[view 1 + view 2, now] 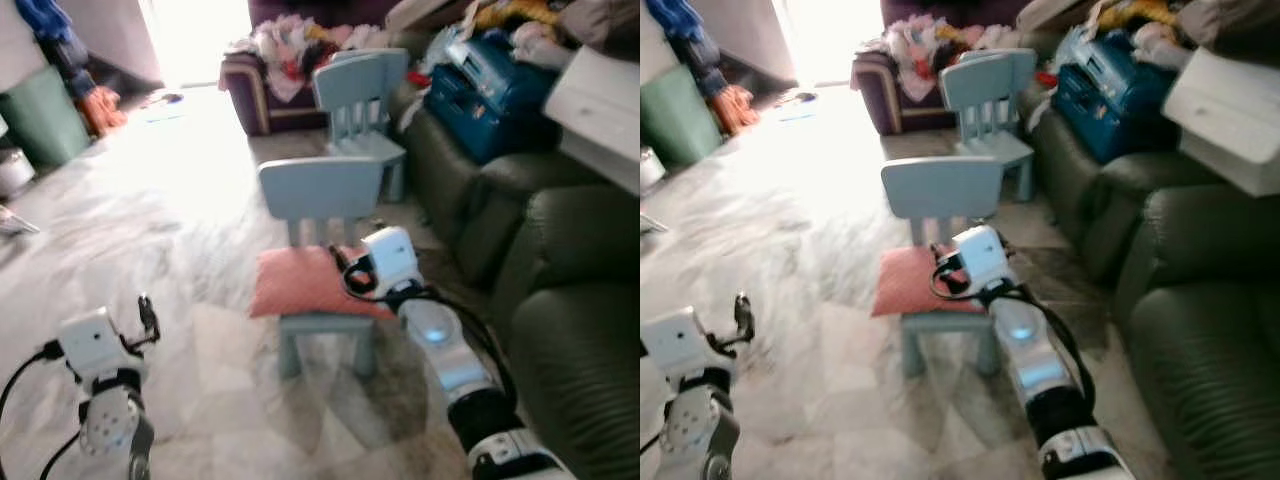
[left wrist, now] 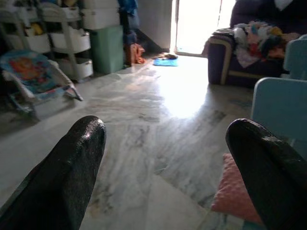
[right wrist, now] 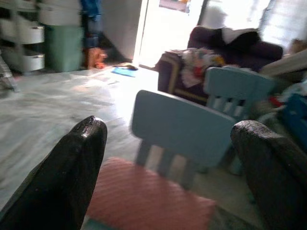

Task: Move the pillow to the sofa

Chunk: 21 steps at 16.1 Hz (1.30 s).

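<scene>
A pink pillow (image 1: 300,282) lies flat on the seat of a small pale blue chair (image 1: 322,200), which stands on a marble floor (image 1: 150,220) just beside a dark green sofa (image 1: 560,300) on the robot's right. The right gripper (image 3: 168,172) hovers over the near right corner of the pillow; in the right wrist view its two black fingers (image 3: 72,167) stand wide apart with the pillow between and beyond them, holding nothing. The left gripper (image 2: 168,167) is held well above the floor on the robot's left, well apart from the chair, fingers also spread wide and empty, with an edge of the pillow visible past one finger. A second blue chair (image 1: 360,90) stands farther back, and the far end of the sofa is piled with a blue bag (image 1: 485,90) and clothes. The step in hand appears to be reaching for the pillow. To do it well, the right gripper should likely drop onto the pillow's near edge so one finger slides under the soft corner and one over it, closing firmly enough to bunch the fabric. The chair's backrest sits close behind, so a low, forward approach seems safest, then a lift clear of the seat before swinging right toward the sofa cushion.
</scene>
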{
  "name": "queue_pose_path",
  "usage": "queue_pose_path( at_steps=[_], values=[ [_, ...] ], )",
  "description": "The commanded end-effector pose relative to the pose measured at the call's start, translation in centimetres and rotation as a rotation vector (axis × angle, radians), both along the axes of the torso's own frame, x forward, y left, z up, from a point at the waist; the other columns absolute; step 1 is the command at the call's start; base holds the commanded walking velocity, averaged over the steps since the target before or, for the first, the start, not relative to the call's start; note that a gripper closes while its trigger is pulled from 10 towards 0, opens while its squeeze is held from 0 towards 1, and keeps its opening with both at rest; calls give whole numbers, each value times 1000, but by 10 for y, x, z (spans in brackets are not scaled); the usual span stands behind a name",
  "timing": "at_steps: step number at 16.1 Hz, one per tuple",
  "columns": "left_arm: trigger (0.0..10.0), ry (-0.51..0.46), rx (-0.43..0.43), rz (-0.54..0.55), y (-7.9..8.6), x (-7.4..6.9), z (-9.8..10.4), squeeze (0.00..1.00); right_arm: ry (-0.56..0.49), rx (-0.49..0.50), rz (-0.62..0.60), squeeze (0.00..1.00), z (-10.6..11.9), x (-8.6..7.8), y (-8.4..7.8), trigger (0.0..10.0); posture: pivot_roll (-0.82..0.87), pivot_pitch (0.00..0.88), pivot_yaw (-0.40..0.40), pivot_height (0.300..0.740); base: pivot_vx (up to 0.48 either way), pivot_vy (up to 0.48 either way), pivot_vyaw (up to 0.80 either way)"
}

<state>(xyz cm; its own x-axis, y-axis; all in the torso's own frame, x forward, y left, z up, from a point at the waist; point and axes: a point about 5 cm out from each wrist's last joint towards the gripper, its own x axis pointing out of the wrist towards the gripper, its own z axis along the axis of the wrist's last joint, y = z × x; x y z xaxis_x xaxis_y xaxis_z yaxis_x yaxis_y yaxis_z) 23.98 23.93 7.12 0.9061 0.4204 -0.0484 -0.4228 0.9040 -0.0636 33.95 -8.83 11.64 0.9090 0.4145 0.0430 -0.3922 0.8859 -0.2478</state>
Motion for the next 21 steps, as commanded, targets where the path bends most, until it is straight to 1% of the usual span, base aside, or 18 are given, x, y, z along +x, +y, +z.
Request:
queue_pose_path(
  at_steps=[1, 5, 7, 9, 11, 21],
  values=[
    [10000, -3, 35, 22, 10, -2, 4, 0, -29, 19, 45, 0, 8, -1, 15, 10000, -120, 10, 57, 740, 398, 266, 0],
    [10000, 2, 41, 23, 9, -3, 3, 0, -30, 18, 39, 0, 8, -1, 14, 10000, -120, 12, 57, 740, 428, 0, 0],
    [10000, 15, -15, 57, 7, -3, -2, 0, -31, 16, 34, 0, 7, -1, 13, 10000, -122, 13, 57, 740, 172, 0, 0],
    [10000, 27, 25, 24, 5, -1, -1, 0, -31, 15, 31, 0, 7, -1, 13, 10000, -122, 15, 58, 740, 0, 0, 0],
    [10000, 18, 34, 10, 5, 0, 1, 0, -33, 13, 30, 0, 7, -1, 13, 10000, -126, 15, 59, 740, 0, 0, 0],
    [10000, 9, 18, 16, 4, 0, 1, 0, -34, 6, 28, 0, 7, -1, 12, 10000, -127, 17, 58, 740, 318, -325, 0]
  ],
)
